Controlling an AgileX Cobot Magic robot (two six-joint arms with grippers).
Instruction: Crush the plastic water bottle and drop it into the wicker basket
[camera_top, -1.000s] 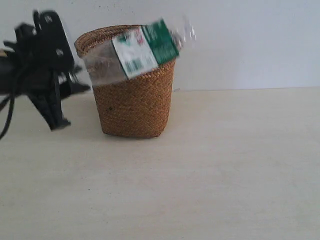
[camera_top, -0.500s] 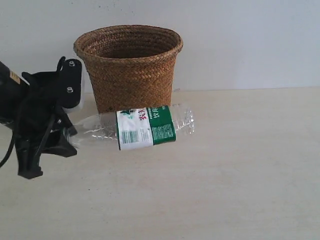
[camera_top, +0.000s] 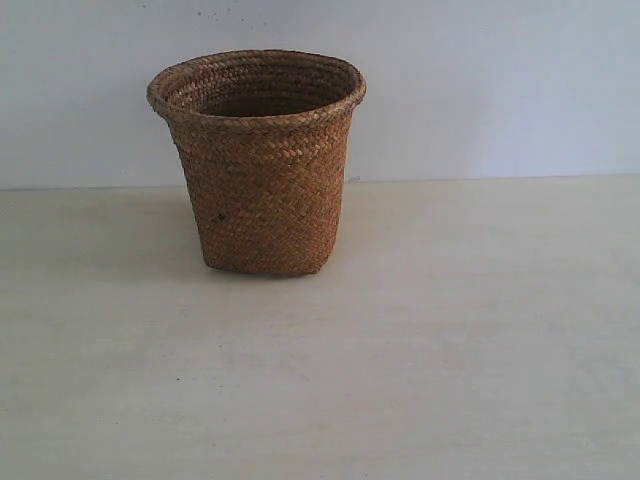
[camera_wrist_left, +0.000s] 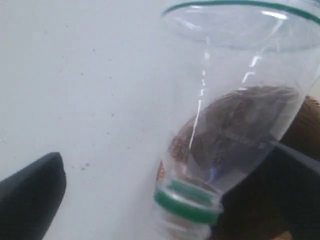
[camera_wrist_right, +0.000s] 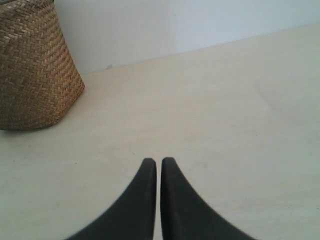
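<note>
Brown herringbone-woven wicker basket (camera_top: 265, 190); clear, green-ringed plastic water bottle (camera_wrist_left: 235, 125); pale, perhaps beige, table (camera_top: 450, 350).

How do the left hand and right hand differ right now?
The left hand is open, fingers wide apart; the right hand is shut, fingertips nearly touching. The left hand has the plastic water bottle between its fingers, one finger clear of it; the right hand has nothing between its fingers. Shared: black fingers, the wicker basket in each wrist view, and neither shows in the exterior view.

Left gripper (camera_wrist_left: 166, 160) jaws stand wide apart; right gripper (camera_wrist_right: 158, 162) jaws nearly touch.
</note>
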